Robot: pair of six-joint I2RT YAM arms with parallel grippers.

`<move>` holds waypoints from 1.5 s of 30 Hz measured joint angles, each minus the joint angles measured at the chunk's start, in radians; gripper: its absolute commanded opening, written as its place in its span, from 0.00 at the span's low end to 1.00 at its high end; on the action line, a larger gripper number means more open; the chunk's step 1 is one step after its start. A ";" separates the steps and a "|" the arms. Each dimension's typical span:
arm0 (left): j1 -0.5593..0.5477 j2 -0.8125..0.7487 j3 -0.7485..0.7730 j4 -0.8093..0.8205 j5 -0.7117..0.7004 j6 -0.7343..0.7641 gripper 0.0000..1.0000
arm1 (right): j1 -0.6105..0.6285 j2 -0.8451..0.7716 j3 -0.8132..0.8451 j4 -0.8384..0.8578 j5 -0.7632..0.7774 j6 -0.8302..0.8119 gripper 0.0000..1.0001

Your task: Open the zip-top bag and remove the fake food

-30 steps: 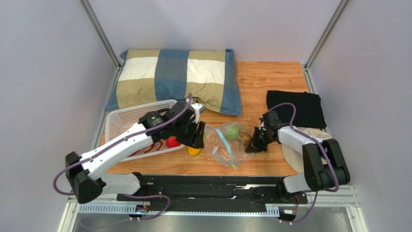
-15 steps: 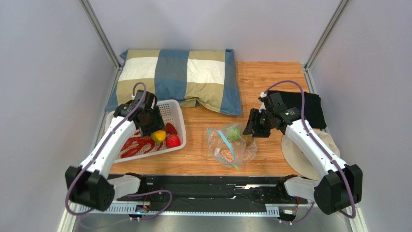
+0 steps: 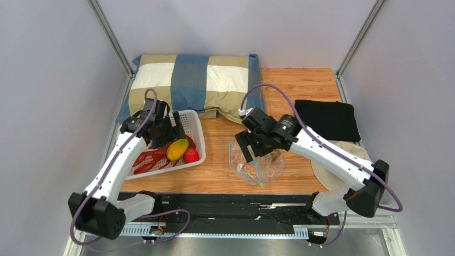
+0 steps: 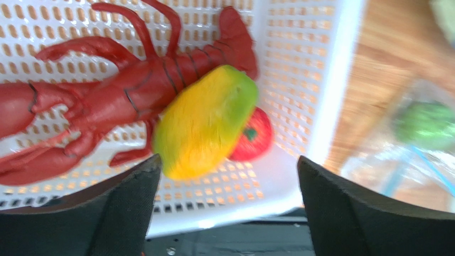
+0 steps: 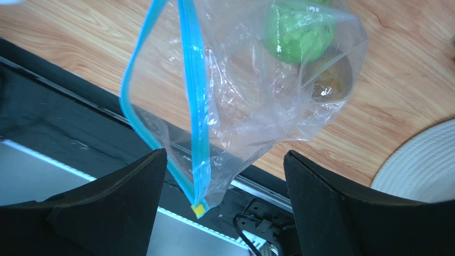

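Top view: left arm reaches over the white basket (image 3: 195, 120) at the left of the table (image 3: 299, 85). Right arm stretches across to the zip-top bag (image 3: 256, 168), which lies on the wood near the front edge, well apart from the basket. A checked pillow (image 3: 192, 85) lies at the back, a black cloth (image 3: 326, 120) at the right, and a pale round mat (image 3: 355, 152) lies partly under the right arm.

Left wrist view: left gripper (image 4: 228, 162) has its jaws wide apart, nothing between the pads. Below it in the basket, the mango (image 4: 205, 122) lies over the tail of the lobster (image 4: 96, 101) and half covers the tomato (image 4: 255, 136). From above, the gripper hides part of the lobster; here more of its body shows. This view also catches the bag off to the right, blurred, with a green blob inside.

Right wrist view: right gripper (image 5: 225, 154) is spread wide above the bag, clamped on nothing. The blue zipper strip (image 5: 189, 80) forms a narrow open loop (mouth parted, not sealed). Inside the bag are the green leafy ball (image 5: 296, 32) and, touching it, a brownish piece (image 5: 328, 80). From above, the gripper covers the bag's far end, so the green ball does not show there at all.
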 measured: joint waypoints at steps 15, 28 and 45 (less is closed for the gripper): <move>-0.430 0.047 -0.150 0.607 0.573 -0.335 0.19 | 0.031 0.177 -0.020 -0.022 0.097 -0.047 0.00; -0.504 0.230 -0.097 0.834 0.552 -0.512 0.00 | -0.035 0.177 0.063 -0.030 -0.067 0.211 0.00; -0.510 0.109 -0.145 0.741 0.404 -0.540 0.02 | -0.078 0.175 0.068 0.043 -0.101 0.494 0.00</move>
